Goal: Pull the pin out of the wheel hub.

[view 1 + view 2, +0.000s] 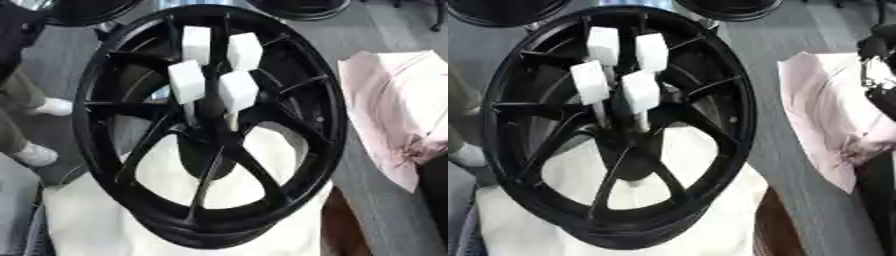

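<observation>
While four white-headed pins sit untouched in the black wheel hub, no robot hand is on them, so a reach is needed.

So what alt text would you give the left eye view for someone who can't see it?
A black wheel hub stands tilted on a white cloth, with four white block-headed pins sticking out of its centre. A pink cloth lies to the right on the grey floor; part of a black robot hand shows at the upper left edge.
</observation>
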Tool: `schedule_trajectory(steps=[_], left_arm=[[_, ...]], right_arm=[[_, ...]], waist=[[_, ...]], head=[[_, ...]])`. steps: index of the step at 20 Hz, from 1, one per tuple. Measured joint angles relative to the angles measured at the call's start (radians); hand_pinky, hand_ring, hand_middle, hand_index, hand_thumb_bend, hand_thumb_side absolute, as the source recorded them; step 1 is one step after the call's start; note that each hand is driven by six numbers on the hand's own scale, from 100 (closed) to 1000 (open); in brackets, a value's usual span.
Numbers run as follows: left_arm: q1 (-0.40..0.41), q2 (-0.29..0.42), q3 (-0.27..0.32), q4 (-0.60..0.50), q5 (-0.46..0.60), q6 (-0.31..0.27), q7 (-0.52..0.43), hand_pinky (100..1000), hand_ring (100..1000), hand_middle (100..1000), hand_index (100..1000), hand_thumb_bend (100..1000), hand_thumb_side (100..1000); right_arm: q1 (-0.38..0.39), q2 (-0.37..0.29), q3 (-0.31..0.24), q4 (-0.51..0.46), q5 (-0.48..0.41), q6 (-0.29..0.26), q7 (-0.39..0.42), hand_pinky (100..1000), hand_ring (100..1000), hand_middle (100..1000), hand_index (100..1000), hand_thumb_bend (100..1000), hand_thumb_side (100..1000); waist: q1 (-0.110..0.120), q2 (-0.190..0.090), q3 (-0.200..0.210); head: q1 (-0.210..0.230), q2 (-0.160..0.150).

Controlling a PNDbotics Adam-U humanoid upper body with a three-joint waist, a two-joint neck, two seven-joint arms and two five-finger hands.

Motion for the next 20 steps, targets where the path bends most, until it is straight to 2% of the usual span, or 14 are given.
schedule_trajectory(steps=[4,6,13,20], left_arm=[[-0.001,-0.001,0.003,0.045,0.028,-0.059,-0.069,715,676,678,817,100,942],[-0.001,-0.001,0.002,0.047,0.052,-0.061,-0.096,707,670,674,816,100,970],[-0.002,-0.002,-0.029,0.012,0.141,0.005,-0.167,686,650,677,821,100,1000],[-0.003,0.032,-0.107,-0.123,0.231,0.054,-0.183,688,657,699,827,100,1000]], right_arm=[[0.000,0.000,0.000,0.001,0.000,0.000,0.001,682,669,566,666,100,220],[0.000,0.000,0.000,0.001,0.000,0.000,0.001,682,670,567,666,100,221],[0.000,0.000,0.000,0.001,0.000,-0.002,0.003,683,671,567,667,100,223],[0.000,0.000,0.000,0.002,0.000,-0.004,0.005,683,672,568,667,100,224]], waist=[[0.000,0.000,0.003],[0.000,0.000,0.005],[-0.001,0.000,0.005],[0.002,0.000,0.011]], head=[[0.003,0.000],[0.005,0.000],[0.013,0.000],[0.012,0.000]])
